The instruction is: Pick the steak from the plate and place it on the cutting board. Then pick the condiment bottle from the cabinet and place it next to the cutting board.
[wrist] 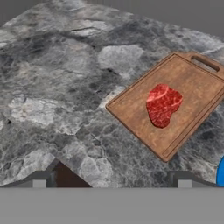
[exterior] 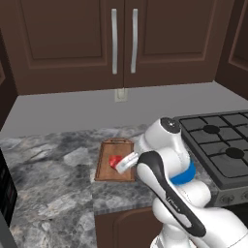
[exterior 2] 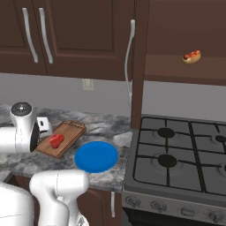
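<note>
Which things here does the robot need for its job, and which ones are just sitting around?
Needed for the job:
steak, lying on the cutting board
blue plate beside the board
cabinet
the robot's open hand

Just sitting around:
hot dog on the open shelf
stove
wall outlet

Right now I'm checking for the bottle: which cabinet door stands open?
The door just left of the stove, swung edge-on, baring a shelf with a hot dog. The paired doors remain closed.
</note>
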### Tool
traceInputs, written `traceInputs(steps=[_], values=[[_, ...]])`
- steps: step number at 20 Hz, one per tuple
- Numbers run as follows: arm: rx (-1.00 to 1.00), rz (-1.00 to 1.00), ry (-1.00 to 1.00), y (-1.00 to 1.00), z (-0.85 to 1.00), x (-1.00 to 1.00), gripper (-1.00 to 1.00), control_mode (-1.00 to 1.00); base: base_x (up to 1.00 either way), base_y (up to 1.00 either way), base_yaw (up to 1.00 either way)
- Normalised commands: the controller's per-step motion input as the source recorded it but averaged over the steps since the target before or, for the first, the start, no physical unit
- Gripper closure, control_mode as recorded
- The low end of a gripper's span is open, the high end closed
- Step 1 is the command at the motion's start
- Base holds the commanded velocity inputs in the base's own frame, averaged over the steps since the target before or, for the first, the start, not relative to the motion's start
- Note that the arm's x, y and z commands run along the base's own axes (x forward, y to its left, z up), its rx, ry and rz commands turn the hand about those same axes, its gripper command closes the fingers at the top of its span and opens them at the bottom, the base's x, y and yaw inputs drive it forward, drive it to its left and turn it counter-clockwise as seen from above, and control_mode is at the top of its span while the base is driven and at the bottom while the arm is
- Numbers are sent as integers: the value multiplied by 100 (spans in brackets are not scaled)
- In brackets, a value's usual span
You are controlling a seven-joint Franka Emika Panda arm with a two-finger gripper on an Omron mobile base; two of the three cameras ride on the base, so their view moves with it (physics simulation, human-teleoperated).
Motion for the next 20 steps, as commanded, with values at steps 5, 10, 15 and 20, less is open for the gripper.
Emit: traceInputs(steps=[5, 10, 15, 20], values=[[-1, 11, -10, 0, 31, -41, -100, -100, 0, 0, 0], [-3, 12, -9, 0, 27, -34, -100, -100, 0, 0, 0], [-3, 12, -13, 0, 25, -34, -100, -100, 0, 0, 0], [0, 10, -19, -7, 23, -55, -100, -100, 0, 0, 0]])
